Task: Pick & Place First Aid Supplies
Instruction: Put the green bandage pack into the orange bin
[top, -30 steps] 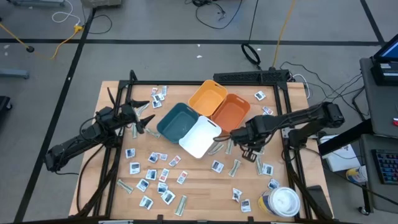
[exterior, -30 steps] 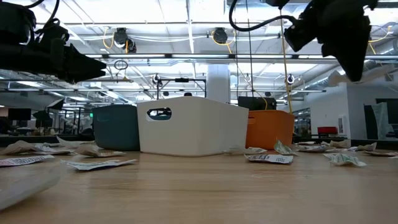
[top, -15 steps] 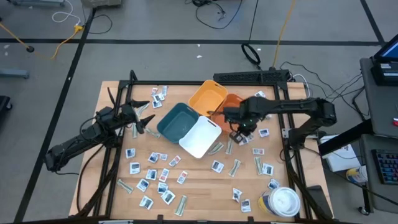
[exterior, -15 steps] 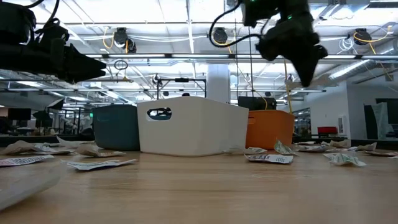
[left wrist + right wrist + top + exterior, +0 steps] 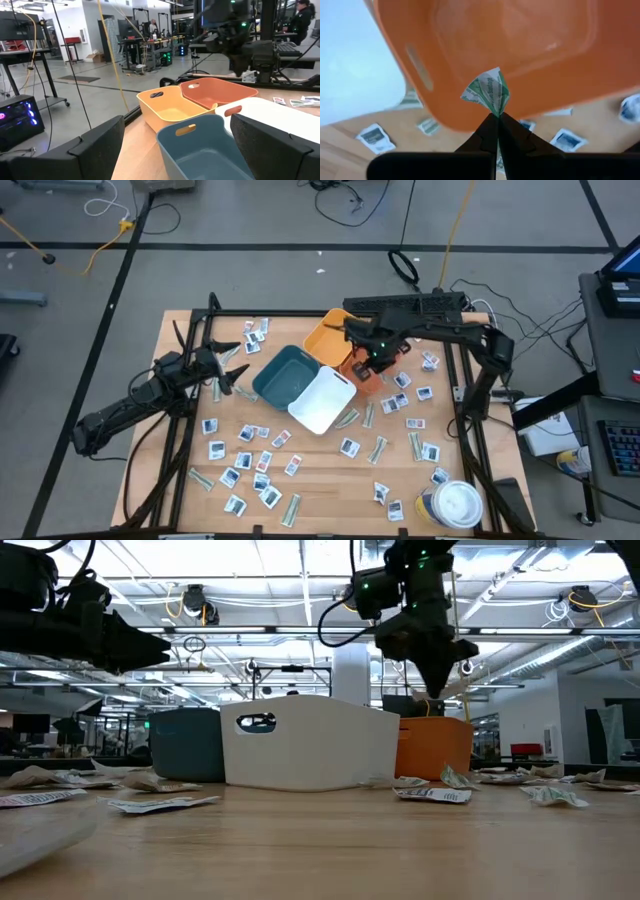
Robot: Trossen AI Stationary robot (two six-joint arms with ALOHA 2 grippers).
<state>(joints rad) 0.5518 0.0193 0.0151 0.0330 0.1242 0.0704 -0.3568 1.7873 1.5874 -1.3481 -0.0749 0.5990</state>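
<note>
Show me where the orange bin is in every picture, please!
High view: the orange bin sits right of the yellow bin, mostly under the right hand.
Low view: orange bin right of the white bin.
Left wrist view: orange bin behind the teal bin.
Right wrist view: orange bin fills the top, behind the pinched green packet.
Shared landmark: the white bin touching it.

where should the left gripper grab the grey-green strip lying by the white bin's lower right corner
Take the grey-green strip across its narrow width near the middle, coming straight down from above. It lies flat on the table, long and thin, slanting away from the white bin, so there is no raised edge to catch. Turn the fingers square to its length; its bin-side end looks too close to the wall.
</note>
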